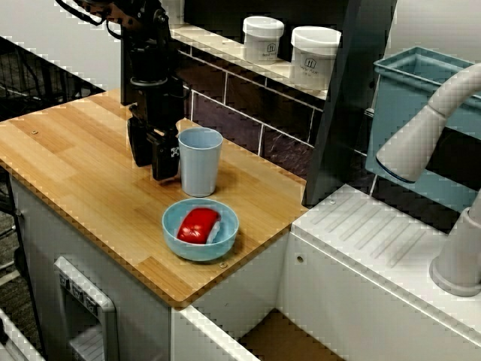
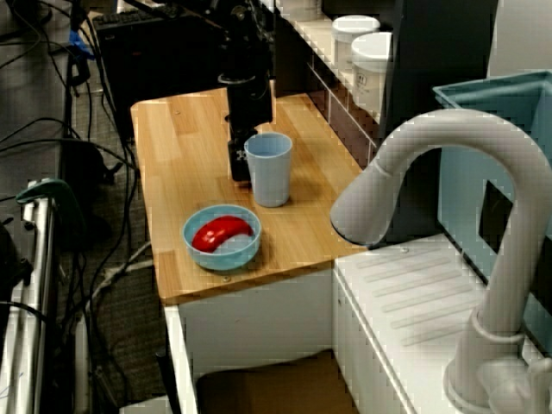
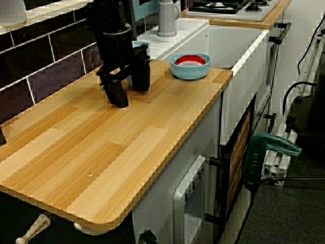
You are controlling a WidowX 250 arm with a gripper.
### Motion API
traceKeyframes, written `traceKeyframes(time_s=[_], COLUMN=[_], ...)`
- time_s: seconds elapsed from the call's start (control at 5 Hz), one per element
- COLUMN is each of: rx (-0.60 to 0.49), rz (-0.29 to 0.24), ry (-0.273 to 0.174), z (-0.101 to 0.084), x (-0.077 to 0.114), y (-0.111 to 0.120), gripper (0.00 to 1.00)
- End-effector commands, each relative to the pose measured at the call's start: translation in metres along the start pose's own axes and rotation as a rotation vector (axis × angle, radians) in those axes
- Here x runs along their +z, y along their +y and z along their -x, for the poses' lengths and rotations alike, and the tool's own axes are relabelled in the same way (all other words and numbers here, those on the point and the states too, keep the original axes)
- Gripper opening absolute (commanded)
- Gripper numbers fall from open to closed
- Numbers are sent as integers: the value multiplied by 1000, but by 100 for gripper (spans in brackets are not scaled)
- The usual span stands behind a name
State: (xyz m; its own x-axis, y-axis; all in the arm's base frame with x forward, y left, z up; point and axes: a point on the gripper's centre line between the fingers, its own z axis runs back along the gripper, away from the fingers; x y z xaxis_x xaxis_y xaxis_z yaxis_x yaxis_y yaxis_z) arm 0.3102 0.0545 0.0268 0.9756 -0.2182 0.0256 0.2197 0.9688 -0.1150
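Observation:
My black gripper (image 1: pixel 152 169) points straight down with its fingertips at the wooden counter (image 1: pixel 75 173). Its fingers stand open with nothing between them. A light blue cup (image 1: pixel 200 160) stands upright just to its right, very close to the nearer finger; I cannot tell if they touch. The view from over the sink shows the gripper (image 2: pixel 240 171) right behind the cup (image 2: pixel 269 170). In front of the cup sits a light blue bowl (image 1: pixel 180 239) holding a red object (image 1: pixel 195 223). In the view along the counter the gripper (image 3: pixel 132 96) partly hides the cup (image 3: pixel 140 47).
Two white jars (image 1: pixel 263 37) (image 1: pixel 314 56) stand on a ledge above the dark tiled wall. A white ribbed drainboard (image 1: pixel 376 233), a white faucet (image 1: pixel 428 135) and a teal bin (image 1: pixel 421 105) lie to the right. The bowl sits near the counter's front right corner.

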Motion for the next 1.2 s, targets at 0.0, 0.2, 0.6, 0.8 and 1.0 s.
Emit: traceKeyframes(time_s=[0.0,0.2,0.6,0.8,1.0], rx=[-31,-57,17,33,76], rz=[-14,-9,-12,-34,-36], ry=[-67,-72,-115,-117,-125], z=[13,17,18,8,-2], x=[26,32,45,43,40], y=[-13,-21,5,21,32], gripper=[100,100,100,100,100])
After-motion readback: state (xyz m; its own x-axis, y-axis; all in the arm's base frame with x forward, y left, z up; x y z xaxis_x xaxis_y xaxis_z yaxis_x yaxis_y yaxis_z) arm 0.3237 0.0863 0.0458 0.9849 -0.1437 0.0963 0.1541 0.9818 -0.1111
